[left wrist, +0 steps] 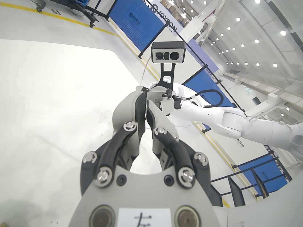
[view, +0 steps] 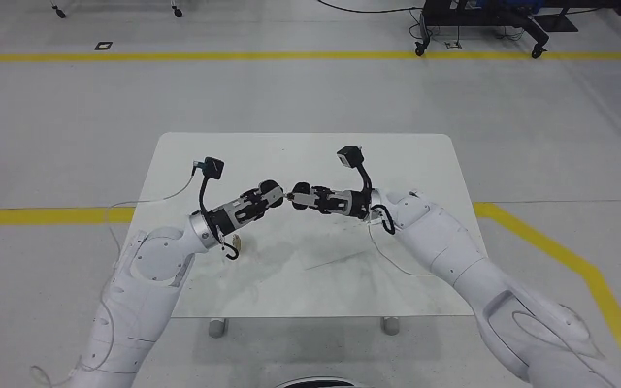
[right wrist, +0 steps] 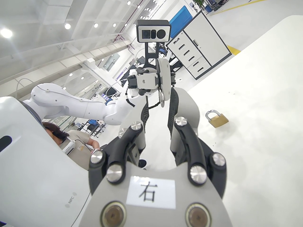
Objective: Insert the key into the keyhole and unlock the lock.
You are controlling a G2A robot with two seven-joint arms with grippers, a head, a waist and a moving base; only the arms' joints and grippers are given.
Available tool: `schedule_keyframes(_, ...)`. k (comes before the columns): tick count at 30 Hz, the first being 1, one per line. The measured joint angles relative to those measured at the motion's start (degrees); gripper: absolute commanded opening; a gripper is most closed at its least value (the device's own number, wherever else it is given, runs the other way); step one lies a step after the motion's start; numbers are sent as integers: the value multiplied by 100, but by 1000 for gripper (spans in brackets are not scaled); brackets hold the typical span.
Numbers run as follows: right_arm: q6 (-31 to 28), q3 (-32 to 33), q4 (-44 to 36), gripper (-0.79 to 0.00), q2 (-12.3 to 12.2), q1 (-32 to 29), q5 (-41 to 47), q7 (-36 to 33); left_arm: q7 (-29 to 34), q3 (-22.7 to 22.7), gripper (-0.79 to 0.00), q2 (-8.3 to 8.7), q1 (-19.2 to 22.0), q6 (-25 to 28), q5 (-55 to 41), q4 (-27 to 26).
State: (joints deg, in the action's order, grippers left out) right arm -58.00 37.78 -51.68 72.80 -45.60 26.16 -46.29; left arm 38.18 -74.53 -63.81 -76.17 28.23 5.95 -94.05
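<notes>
The left pincer [left wrist: 144,92], grey-fingered with black ribbed rubber pads [left wrist: 139,112], is held with tips pressed together. Just beyond its tips the white right gripper [left wrist: 163,103] is faced; a glossy white tabletop [left wrist: 47,83] is spread beneath.

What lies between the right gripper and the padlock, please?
In the right wrist view, only bare table lies between the right gripper and the padlock; nothing stands on that stretch.

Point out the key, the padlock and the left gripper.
key [right wrist: 162,98]: right wrist view, on its silver bow.
padlock [right wrist: 219,120]: right wrist view, on its brass body.
left gripper [left wrist: 144,93]: left wrist view, midway between its fingertips.
</notes>
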Motion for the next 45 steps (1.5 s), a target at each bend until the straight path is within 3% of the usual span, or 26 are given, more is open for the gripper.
schedule_keyframes(6,0,-43,3,-727,-8,20,12,0,-23,23,-785,14,-37,69,100,-44)
schedule_keyframes(8,0,-65,20,-785,-2,32,30,0,-17,40,-785,17,-41,89,112,-50)
schedule_keyframes(17,0,-151,77,-785,27,71,84,0,-53,49,-785,34,-40,121,108,-13)
schedule_keyframes(18,0,-164,74,-785,30,75,86,0,-100,48,-646,35,-50,101,152,-20)
schedule_keyframes(19,0,-173,73,-785,31,78,86,0,-133,52,0,35,-59,81,177,-27)
schedule_keyframes(28,0,-70,8,-785,-9,25,168,0,-339,-215,0,78,-145,33,167,-92)
schedule_keyframes(32,0,243,18,-785,-115,-74,151,0,-552,-877,0,178,-396,16,562,-323)
schedule_keyframes(35,0,637,6,-785,-240,-213,97,0,-318,-1490,0,284,-851,61,871,-773)
schedule_keyframes(40,0,1033,-79,-785,-352,-354,0,1,579,-2154,0,438,-1856,58,2625,-1851)
schedule_keyframes(45,0,1011,-76,-785,-350,-349,4,0,521,-1893,0,439,-2475,-767,4890,-2347)
